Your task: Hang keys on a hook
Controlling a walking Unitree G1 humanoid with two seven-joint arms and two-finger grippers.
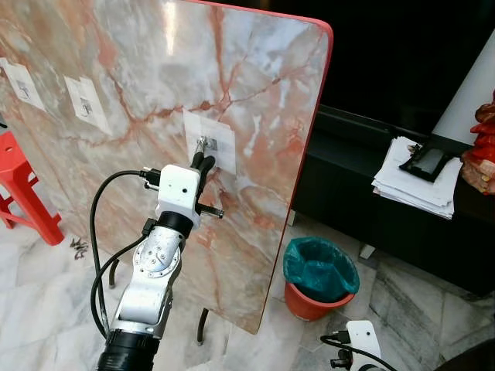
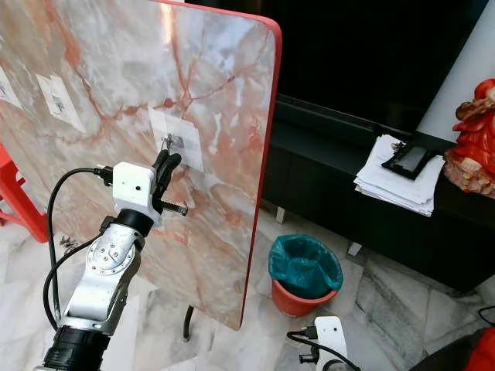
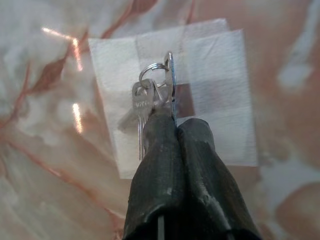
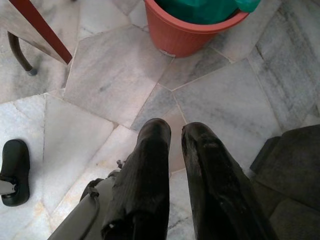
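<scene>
An upright pink-veined marble panel [image 1: 139, 85] with a red edge carries a white adhesive patch [image 1: 220, 143] with a small metal hook [image 3: 171, 80]. My left gripper [image 3: 176, 120] is raised against that patch, shut on a bunch of silver keys [image 3: 142, 105]. The key ring [image 3: 151, 74] lies right beside the hook's tip, touching or nearly touching it. In the head views the same gripper [image 1: 203, 161] sits just below the hook. My right gripper [image 4: 175, 131] hangs low over the floor, its fingers a narrow gap apart with nothing between them.
An orange bin with a green liner [image 1: 319, 277] stands on the marble floor right of the panel. A dark low cabinet [image 1: 348, 166] holds a paper stack [image 1: 414, 182] and a red figurine [image 1: 481, 147]. A red stool [image 1: 23, 189] is at the left.
</scene>
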